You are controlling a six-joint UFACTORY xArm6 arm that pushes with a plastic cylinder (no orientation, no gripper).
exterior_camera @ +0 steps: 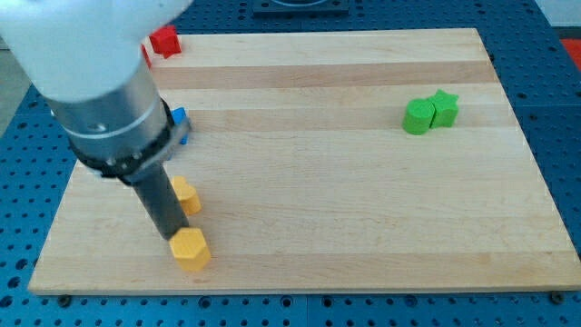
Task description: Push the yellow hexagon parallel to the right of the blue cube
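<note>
The yellow hexagon lies near the board's bottom left. My tip stands right at its upper left edge, touching or almost touching it. A second yellow block, shape unclear, sits just above, partly behind the rod. The blue cube shows only as a small blue edge at the view's left, mostly hidden behind the arm's grey body.
A red block sits at the board's top left edge. A green round block and a green star touch each other at the upper right. The wooden board ends close below the hexagon.
</note>
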